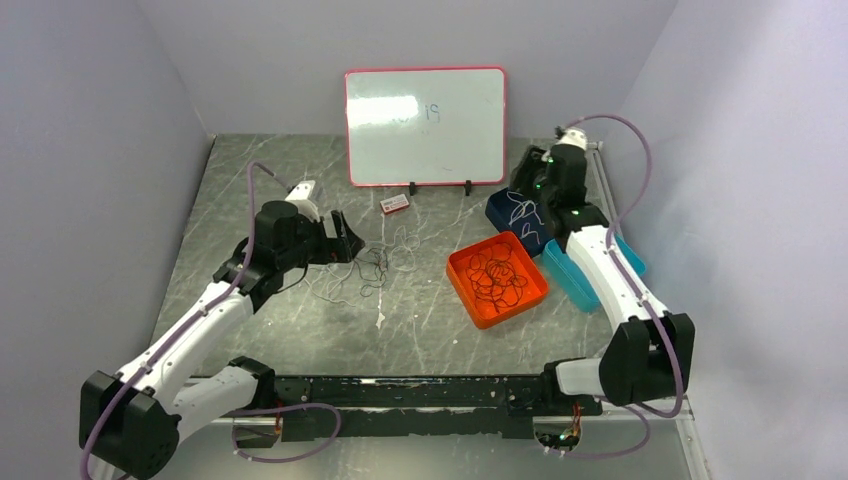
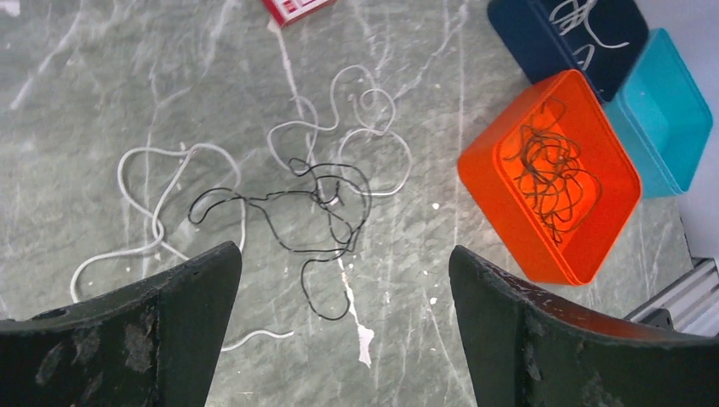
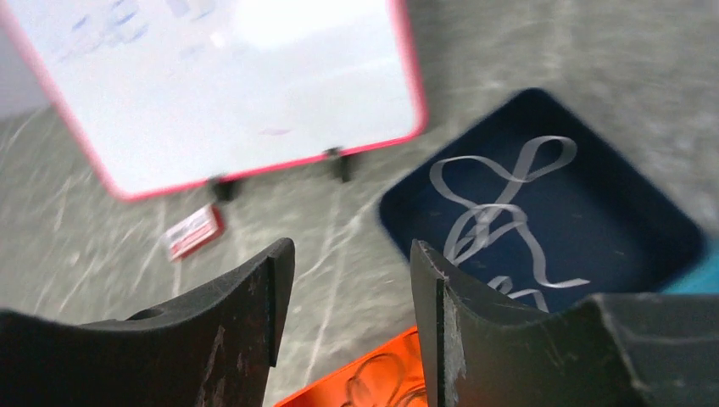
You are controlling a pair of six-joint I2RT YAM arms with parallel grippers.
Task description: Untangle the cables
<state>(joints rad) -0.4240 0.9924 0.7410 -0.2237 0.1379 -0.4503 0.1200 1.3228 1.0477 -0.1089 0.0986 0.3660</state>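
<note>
The left gripper [image 1: 348, 240] hovered well above the marbled grey surface [image 1: 420, 330]. Its jaws were spread wide with nothing between them. Just beyond its fingertips lay the loose cables [image 2: 326, 199]. A black strand curled in loops at the middle and crossed white strands that sprawled to the left and farther away, all flat on the surface.

To the right of that tangle, and apart from it, sat an orange tray [image 2: 496, 216] holding a heap of black cables [image 2: 551, 174]. A teal tray [image 1: 572, 278] lay just beside its right side, partly hidden under the right arm. Behind these two stood a navy tray [image 3: 593, 170] with a few white cables [image 3: 500, 212] looped inside. The right gripper [image 3: 352, 250] hung close by the navy tray, its jaws parted and gripping nothing.

Farther left, a small red-and-white card [image 1: 395, 204] lay on the surface. It sat just in front of a red-framed whiteboard [image 1: 427, 125], which was propped upright at the far wall.
</note>
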